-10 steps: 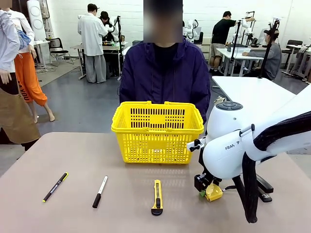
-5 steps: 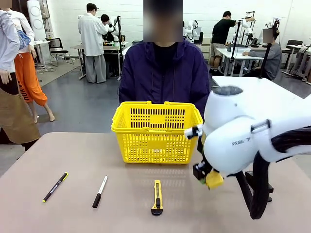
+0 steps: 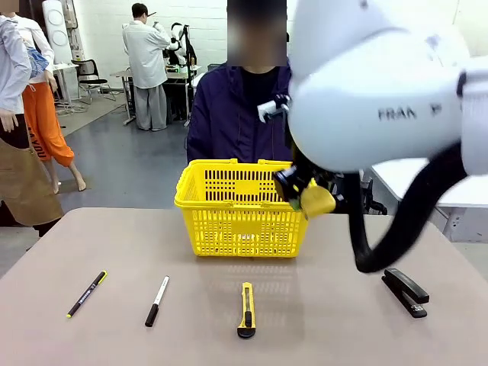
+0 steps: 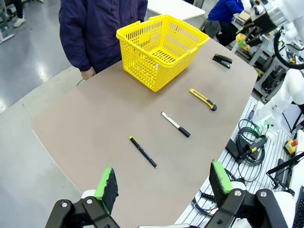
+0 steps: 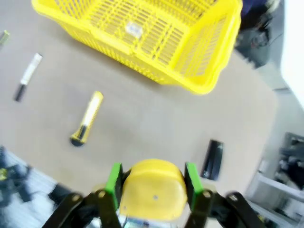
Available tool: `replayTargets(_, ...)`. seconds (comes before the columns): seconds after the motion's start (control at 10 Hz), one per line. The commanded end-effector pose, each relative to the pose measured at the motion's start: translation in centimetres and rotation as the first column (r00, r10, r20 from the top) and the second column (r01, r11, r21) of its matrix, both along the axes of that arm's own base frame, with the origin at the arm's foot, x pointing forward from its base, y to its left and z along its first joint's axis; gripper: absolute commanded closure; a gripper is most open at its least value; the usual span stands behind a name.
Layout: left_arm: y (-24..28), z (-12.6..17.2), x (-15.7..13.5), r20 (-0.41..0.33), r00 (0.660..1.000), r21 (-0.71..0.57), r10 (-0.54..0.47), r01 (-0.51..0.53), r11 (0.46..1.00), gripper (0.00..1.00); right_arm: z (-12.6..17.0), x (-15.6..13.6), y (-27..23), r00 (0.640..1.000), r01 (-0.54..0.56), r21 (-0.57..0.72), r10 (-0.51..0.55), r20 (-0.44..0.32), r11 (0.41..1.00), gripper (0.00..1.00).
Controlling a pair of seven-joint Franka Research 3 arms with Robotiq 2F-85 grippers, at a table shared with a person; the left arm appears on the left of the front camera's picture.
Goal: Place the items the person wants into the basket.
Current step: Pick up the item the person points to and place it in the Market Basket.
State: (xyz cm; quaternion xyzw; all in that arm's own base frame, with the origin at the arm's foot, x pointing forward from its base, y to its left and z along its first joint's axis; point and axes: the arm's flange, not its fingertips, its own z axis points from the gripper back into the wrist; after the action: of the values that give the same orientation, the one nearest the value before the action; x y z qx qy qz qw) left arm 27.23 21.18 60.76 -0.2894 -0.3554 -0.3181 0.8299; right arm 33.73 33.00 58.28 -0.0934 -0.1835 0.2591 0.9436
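- pinches the yellow tape measure (image 3: 317, 200) between the right jaws, aloft by the right rim of the basket (image 3: 229, 229).
- holds the left jaws spread wide and empty, high over the bench (image 3: 114, 252).
- finds the utility knife (image 3: 246, 309) flat at near middle, the stapler (image 3: 406, 291) at near right.
- has the pen (image 3: 86, 293) and marker (image 3: 157, 301) at near left, apart.
- places the person (image 3: 236, 122) behind the basket, far side.

We note the basket (image 3: 229, 225) as glossy lattice plastic, the bench (image 3: 114, 244) matt and smooth, the tape measure (image 5: 153, 190) smooth plastic.
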Motion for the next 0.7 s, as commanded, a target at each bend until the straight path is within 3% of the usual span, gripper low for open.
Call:
replayTargets(0.0,0.2,0.1,0.0,0.021,1.000,-0.012,-0.013,0.014,1.000,0.00,1.0,5.0,3.4,0.998,-0.016,-0.002,0.016,0.059,1.000,1.00)
replayTargets(0.2,0.2,0.1,0.0,0.021,1.000,-0.012,-0.013,0.014,1.000,0.00,1.1,11.3,4.0,0.997,-0.055,0.034,0.053,0.057,0.998,1.00)
replayTargets(0.4,0.2,0.1,0.0,0.021,1.000,-0.012,-0.013,0.014,1.000,0.00,-1.2,16.4,2.9,0.994,-0.114,0.084,0.114,0.008,0.990,1.00)
replayTargets(0.6,0.2,0.1,0.0,0.021,1.000,-0.012,-0.013,0.014,1.000,0.00,-3.7,20.6,1.0,0.990,-0.105,0.174,0.119,-0.071,0.979,1.00)
